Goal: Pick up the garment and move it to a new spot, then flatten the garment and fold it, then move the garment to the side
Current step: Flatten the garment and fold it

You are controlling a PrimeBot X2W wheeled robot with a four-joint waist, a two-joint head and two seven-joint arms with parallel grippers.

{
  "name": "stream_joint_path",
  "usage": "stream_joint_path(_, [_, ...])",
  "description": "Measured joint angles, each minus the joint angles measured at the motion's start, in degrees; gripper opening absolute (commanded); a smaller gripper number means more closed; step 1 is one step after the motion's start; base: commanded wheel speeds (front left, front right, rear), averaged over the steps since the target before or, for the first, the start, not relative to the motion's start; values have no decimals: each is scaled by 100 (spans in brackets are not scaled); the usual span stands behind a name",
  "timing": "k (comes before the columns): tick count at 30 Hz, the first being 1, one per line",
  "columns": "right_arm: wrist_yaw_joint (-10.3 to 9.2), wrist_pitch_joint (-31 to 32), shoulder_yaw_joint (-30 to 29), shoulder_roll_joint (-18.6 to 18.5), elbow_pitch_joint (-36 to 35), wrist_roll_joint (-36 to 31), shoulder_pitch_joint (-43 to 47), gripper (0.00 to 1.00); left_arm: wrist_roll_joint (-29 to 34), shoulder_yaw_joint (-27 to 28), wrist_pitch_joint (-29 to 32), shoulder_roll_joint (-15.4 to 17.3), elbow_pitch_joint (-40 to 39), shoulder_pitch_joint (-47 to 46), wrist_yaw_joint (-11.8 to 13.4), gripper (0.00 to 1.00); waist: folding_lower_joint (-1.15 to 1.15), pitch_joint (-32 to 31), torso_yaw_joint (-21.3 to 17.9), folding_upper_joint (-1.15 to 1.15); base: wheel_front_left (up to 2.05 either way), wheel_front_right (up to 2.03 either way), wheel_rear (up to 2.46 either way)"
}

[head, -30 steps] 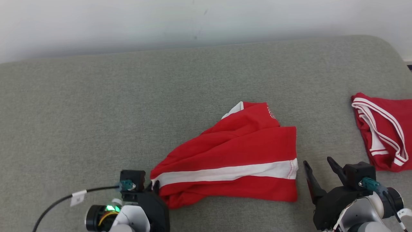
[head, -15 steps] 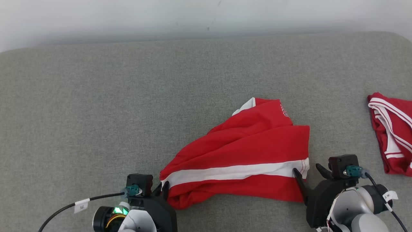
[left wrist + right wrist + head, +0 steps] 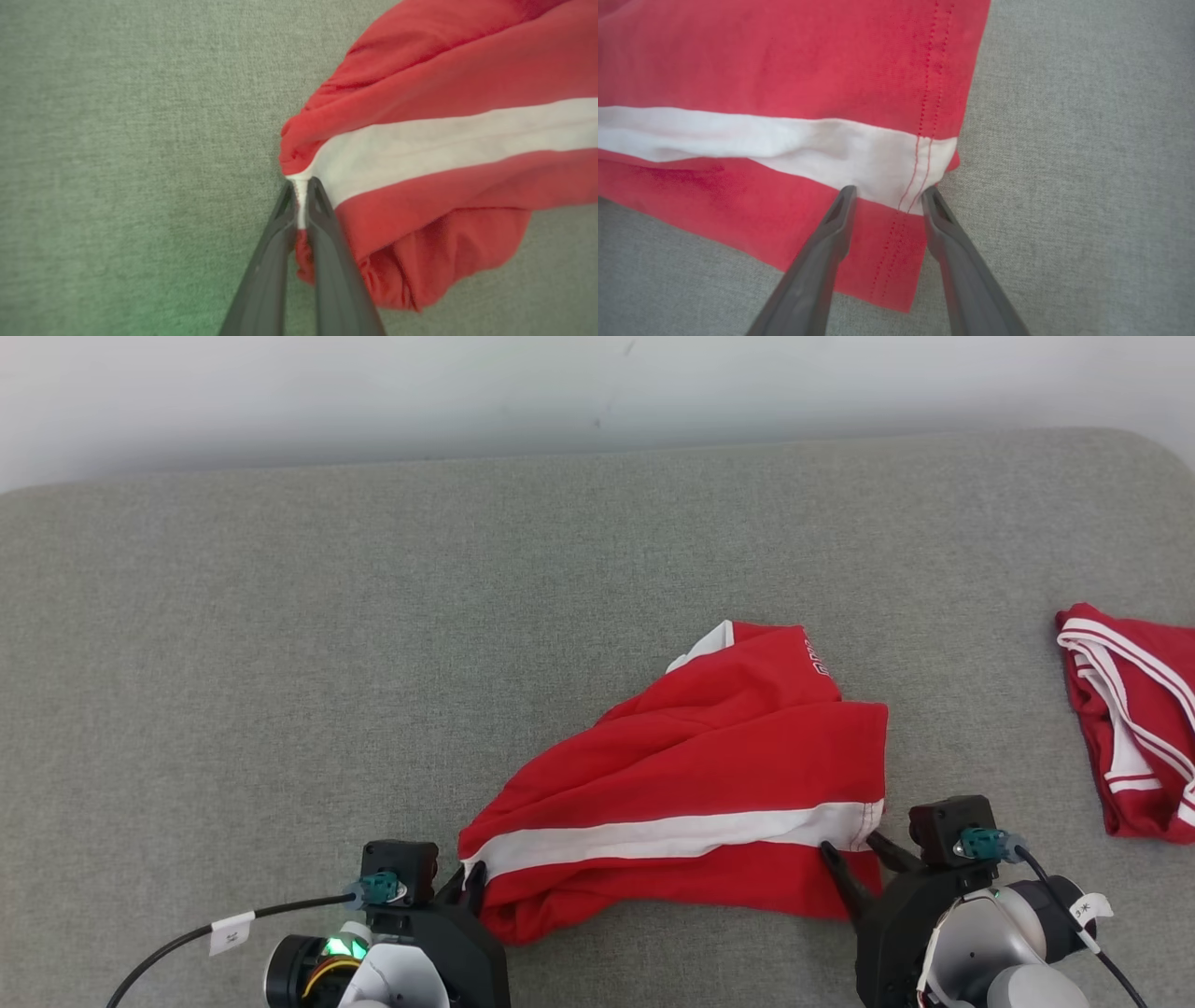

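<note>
A red garment (image 3: 709,775) with a white stripe lies crumpled on the grey cushion (image 3: 327,644). My left gripper (image 3: 471,879) is shut on the garment's left end; in the left wrist view its fingers (image 3: 317,219) pinch the tip of the white stripe of the garment (image 3: 444,140). My right gripper (image 3: 850,847) stands open at the right hem. In the right wrist view the gripper (image 3: 889,193) has its fingers astride the stitched hem of the garment (image 3: 808,70), one finger (image 3: 831,233) over the cloth and the other at its edge.
A second red garment with white trim (image 3: 1134,719) lies at the right edge of the cushion. A pale wall (image 3: 467,392) runs behind the cushion's far edge. Bare grey cushion stretches to the left and behind the garment.
The right gripper has moved in leftward from beside the garment until its open fingers straddle the right hem. The left gripper has kept its hold. The camera has shifted slightly.
</note>
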Motion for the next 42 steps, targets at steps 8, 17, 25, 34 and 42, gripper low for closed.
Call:
stream_joint_path(8, [0, -144, 68, -46, 9, 7, -7, 36, -44, -14, -26, 14, -12, 33, 27, 0, 0, -76, -3, 0, 0, 0, 0])
stream_joint_path(17, [0, -506, -202, -19, -80, -29, -25, 0, -118, 59, -410, 7, -165, 62, -15, 0, 0, -183, 35, 0, 0, 0, 0])
stream_joint_path(25, [0, -957, -544, 45, -970, 450, 4, 0, -525, 421, -950, -96, -787, 60, -108, 0, 0, -328, -21, 0, 0, 0, 0])
stream_joint_path(34, [0, -1313, -801, -208, -1890, 850, -408, 0, -981, 737, -1056, -118, -1762, -229, -275, 0, 0, -437, -132, 0, 0, 0, 0])
stream_joint_path(42, [0, -1506, -721, -572, -2001, 793, -1410, 0, -1485, 1148, -926, -86, -2305, -947, -425, 0, 0, -562, -233, 0, 0, 0, 0])
